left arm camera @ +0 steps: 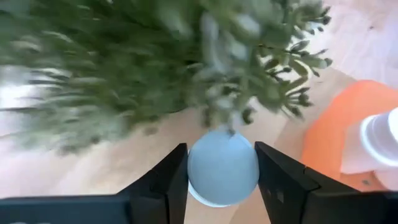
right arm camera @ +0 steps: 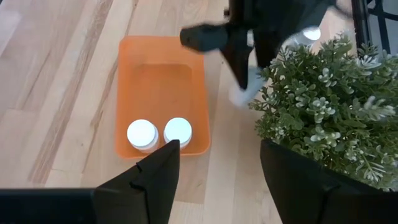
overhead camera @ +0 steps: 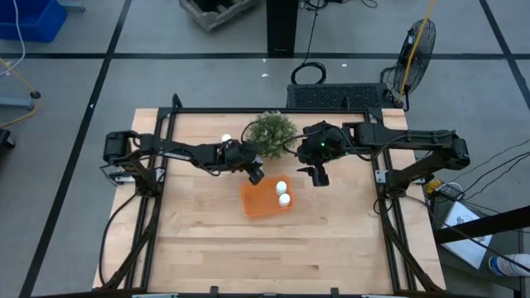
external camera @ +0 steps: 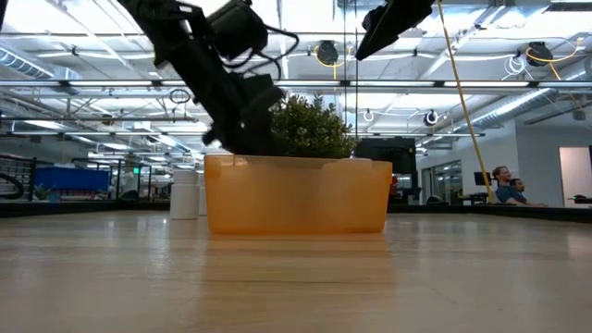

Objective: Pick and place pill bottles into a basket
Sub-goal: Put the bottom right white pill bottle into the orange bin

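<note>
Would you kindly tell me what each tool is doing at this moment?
Left tool: closed on a pill bottle, between the plant and the basket.
Right tool: open, empty, to the right of the basket.

No text, label or number can be read anywhere.

Bushy green plant sits toward the back middle of the wooden table; its leaves fill most of the left wrist view. On the floor past the table's back right corner is a standing fan, and a blue bin is way off at the back left. Low view catches a person far across the room.
</note>
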You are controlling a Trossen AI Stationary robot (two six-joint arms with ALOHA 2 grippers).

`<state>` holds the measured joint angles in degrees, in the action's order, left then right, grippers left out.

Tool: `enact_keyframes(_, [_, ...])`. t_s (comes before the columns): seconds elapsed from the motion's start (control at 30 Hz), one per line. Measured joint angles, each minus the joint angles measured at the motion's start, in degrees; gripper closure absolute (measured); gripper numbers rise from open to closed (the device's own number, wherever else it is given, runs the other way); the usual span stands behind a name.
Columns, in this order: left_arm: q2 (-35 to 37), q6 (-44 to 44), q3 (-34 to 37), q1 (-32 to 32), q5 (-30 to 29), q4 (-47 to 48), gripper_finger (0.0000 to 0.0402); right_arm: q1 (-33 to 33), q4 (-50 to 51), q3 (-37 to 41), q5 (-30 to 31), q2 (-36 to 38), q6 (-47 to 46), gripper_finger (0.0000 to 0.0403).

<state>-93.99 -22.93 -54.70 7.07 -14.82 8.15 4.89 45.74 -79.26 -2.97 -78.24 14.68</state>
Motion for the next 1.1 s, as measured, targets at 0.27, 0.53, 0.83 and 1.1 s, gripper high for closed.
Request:
enact_keyframes(0.27, [6.79,1.35,-5.68,-2.03,-1.48,13.07,0.0241,0.85,-0.04,0.00,0.11,0.00,0.15,0.0219])
enact_keyframes(0.53, [8.30,-2.48,-12.05,-10.35,-1.80,15.41,0.0241,1.42,-0.99,0.00,0.14,0.00,1.18,0.0216])
enact_keyframes(0.83, [2.95,-4.18,-12.48,-17.43,-4.31,15.30,0.0241,1.42,-2.20,0.00,0.16,0.00,1.07,0.0216])
enact_keyframes(1.1, [-2.47,-2.68,-12.41,-18.07,-2.82,7.87,0.0241,1.42,-2.28,0.00,0.16,0.00,0.59,0.0216])
